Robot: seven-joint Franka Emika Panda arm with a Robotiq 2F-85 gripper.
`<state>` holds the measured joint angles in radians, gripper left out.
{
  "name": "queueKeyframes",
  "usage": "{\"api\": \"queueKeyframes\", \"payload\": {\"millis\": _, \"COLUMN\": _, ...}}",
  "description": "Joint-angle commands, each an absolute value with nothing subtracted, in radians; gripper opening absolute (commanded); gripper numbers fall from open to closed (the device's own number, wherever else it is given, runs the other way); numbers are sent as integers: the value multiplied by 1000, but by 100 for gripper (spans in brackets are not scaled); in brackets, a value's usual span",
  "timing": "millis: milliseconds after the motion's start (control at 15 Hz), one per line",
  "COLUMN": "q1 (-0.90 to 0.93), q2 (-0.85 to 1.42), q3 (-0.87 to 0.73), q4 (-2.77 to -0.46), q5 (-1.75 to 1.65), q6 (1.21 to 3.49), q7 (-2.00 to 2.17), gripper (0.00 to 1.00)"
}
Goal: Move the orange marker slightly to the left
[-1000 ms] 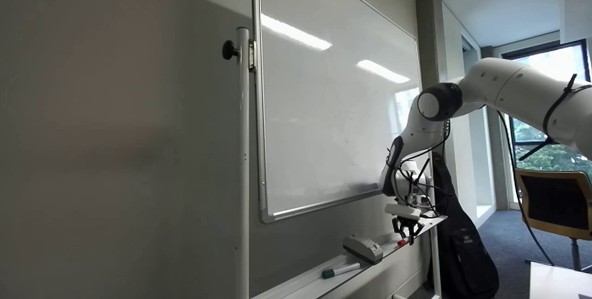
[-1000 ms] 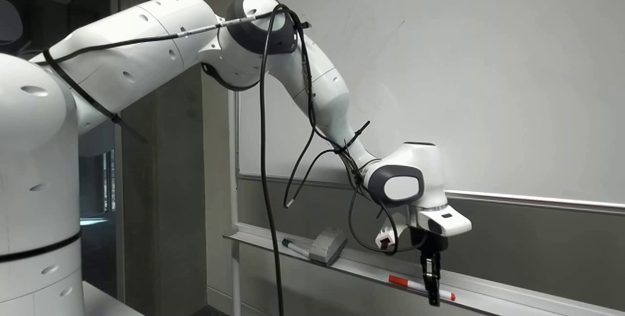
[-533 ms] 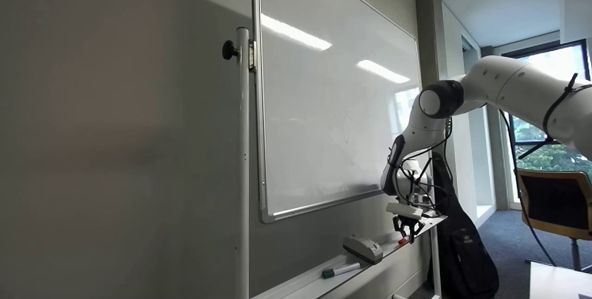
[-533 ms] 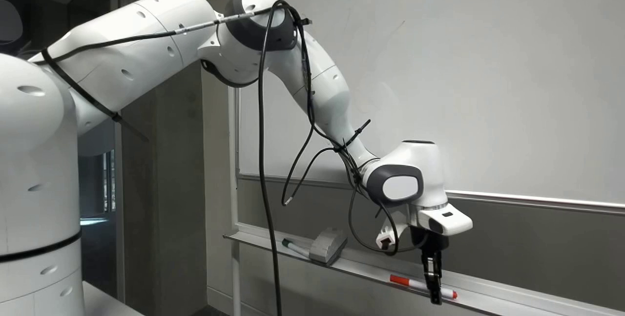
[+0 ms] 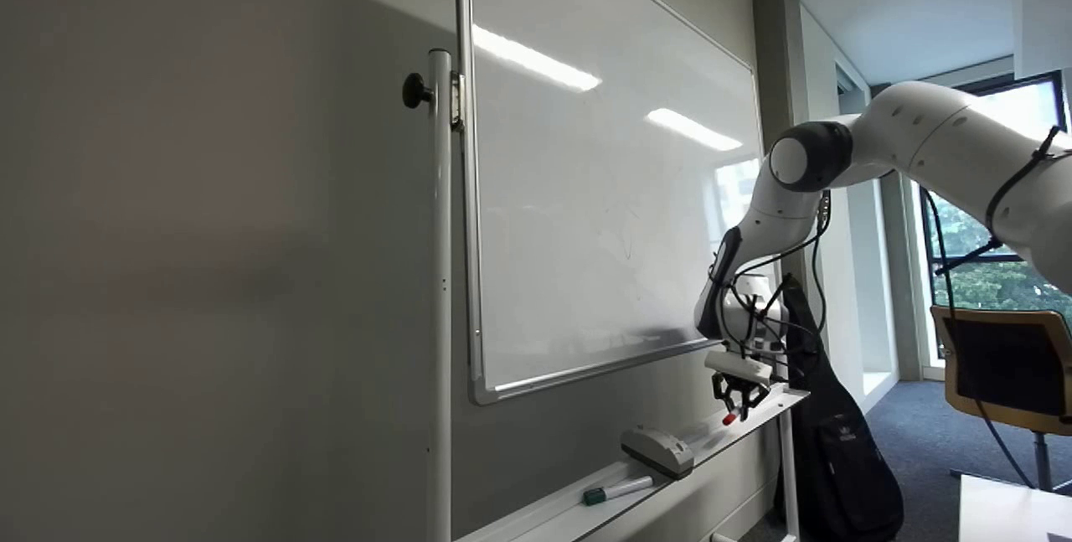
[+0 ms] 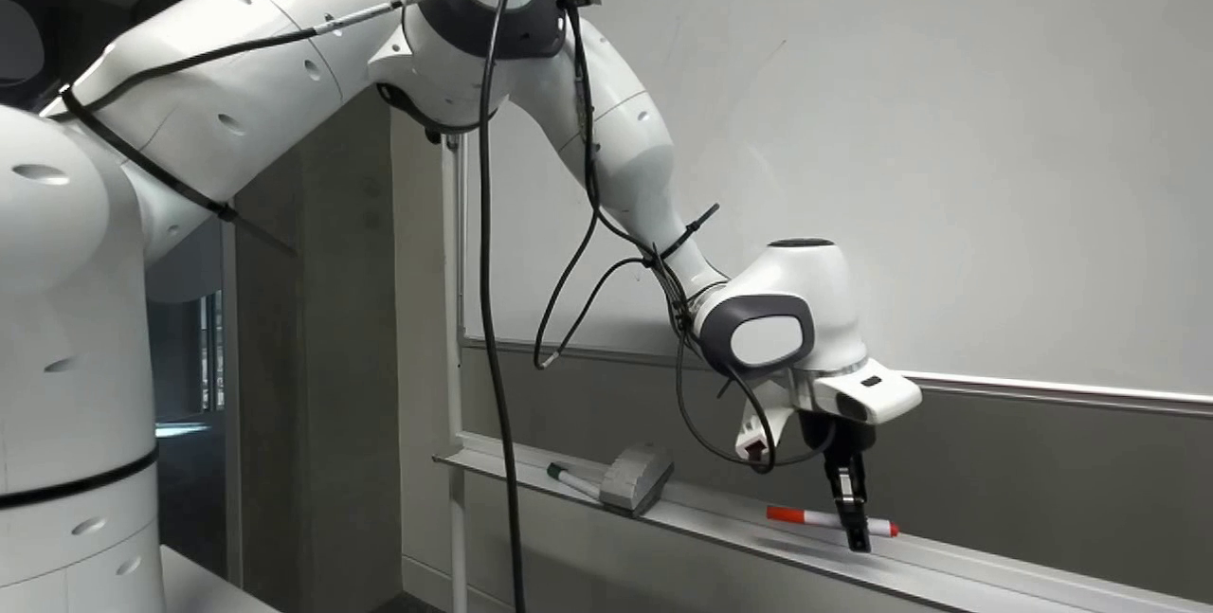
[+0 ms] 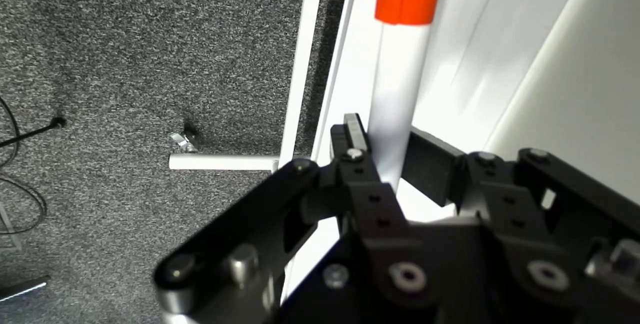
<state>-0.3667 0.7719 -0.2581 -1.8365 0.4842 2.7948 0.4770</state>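
Orange marker (image 6: 817, 518) looks held just clear of the tray (image 6: 711, 518) in an exterior view, longer orange end toward 9 o'clock; clearance presumably so the short leftward shift won't scrape. Jaws of the gripper (image 7: 394, 152) pinch the barrel near mid-length, probably for balance.

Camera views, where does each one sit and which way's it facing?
Exterior view: near an end of the whiteboard, looking slantwise along it toward the window; arm and gripper show.
Exterior view: close by the arm, facing the whiteboard; arm and gripper show.
Wrist view: on the arm, looking down past the gripper's fingers at the orange marker and carpet.
Both exterior views share the tray, eraser and green-capped marker.
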Motion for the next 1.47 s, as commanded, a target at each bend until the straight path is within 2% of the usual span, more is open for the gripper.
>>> {"api": "queueKeyframes", "payload": {"millis": 0, "q1": -404, "q2": 676, "q3": -217, "q4": -1924, "q5": 503, "q6": 2823, "q7": 411, "gripper": 5}}
{"api": "queueKeyframes", "payload": {"millis": 467, "q1": -403, "q2": 584, "q3": -224, "q4": -2041, "q5": 476, "q6": 2730, "q7": 344, "gripper": 5}}
{"api": "queueKeyframes", "payload": {"millis": 867, "q1": -424, "q2": 463, "q3": -224, "q4": -2206, "q5": 488, "q6": 2765, "q7": 231, "gripper": 5}}
{"api": "queueKeyframes", "payload": {"millis": 1400, "q1": -540, "q2": 144, "q3": -170, "q4": -2504, "q5": 659, "q6": 2781, "q7": -100, "gripper": 5}}
